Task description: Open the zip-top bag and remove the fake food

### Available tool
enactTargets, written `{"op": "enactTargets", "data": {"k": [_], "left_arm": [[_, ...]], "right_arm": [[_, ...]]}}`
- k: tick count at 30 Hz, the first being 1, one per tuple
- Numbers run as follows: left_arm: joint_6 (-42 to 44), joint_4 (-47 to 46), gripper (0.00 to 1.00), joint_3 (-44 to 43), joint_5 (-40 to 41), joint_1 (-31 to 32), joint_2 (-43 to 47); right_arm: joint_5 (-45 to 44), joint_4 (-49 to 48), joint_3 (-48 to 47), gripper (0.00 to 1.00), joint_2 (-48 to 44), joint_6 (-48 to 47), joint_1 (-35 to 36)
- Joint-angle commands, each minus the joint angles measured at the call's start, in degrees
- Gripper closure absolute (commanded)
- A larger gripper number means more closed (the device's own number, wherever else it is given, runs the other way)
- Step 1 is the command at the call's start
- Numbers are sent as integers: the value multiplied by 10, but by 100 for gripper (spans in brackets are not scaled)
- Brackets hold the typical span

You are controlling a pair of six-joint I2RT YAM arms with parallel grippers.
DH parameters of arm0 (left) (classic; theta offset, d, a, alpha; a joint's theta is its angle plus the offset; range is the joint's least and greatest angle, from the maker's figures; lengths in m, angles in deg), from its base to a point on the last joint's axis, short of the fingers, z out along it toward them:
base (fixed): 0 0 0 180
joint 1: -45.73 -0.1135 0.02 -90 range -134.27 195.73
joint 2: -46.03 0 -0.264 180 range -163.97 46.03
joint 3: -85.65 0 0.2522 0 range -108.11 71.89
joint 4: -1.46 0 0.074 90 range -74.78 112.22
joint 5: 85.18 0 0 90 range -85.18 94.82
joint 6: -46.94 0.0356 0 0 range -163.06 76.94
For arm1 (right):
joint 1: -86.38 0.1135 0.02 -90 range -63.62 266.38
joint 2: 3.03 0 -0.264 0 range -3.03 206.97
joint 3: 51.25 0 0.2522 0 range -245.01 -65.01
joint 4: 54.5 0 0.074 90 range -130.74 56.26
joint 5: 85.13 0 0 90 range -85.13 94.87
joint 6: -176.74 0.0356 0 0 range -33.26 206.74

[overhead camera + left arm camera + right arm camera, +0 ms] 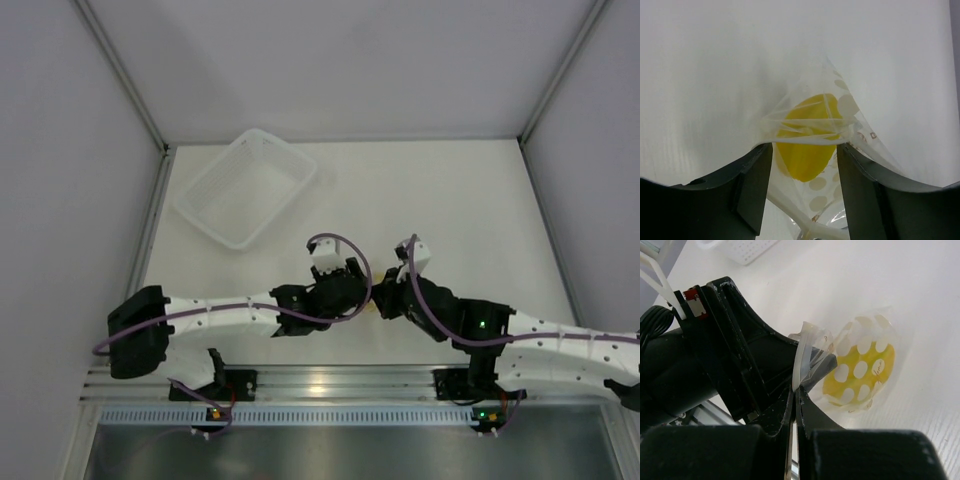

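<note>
Two arms are seen from above, meeting low over the table [460, 200]. The left gripper [360, 290] and right gripper [385, 298] are found tip to tip, and of the zip-top bag [374, 306] between them only a yellowish sliver is shown. One white basket tray [205, 212] is set well apart at the far left, askew to the table's edges. From the left wrist, one piece of fake food [807, 145] is seen enclosed in the one bag. The dotted clear film is stretched across the left gripper's jaws, which are spread wide with the yellow lump between them. From the right wrist, what is hidden elsewhere is shown: the right gripper's jaws are pressed together on the bag's white top edge. The food is seen inside, behind white dots. Whether the bag rests on the table cannot be told.
</note>
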Motion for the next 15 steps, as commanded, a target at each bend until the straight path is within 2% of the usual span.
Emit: {"op": "enactTargets", "data": {"k": [1, 8, 12, 15], "left_arm": [[21, -5, 40, -5, 18, -6, 12], [56, 44, 39, -81, -20, 7, -62], [81, 84, 38, -151, -28, 7, -139], [86, 87, 39, -169, -38, 6, -161]], "right_arm": [[32, 46, -7, 100, 20, -5, -8], [182, -54, 111, 100, -21, -5, -150], [229, -70, 135, 100, -29, -9, -192], [232, -76, 146, 100, -38, -12, -199]]}}
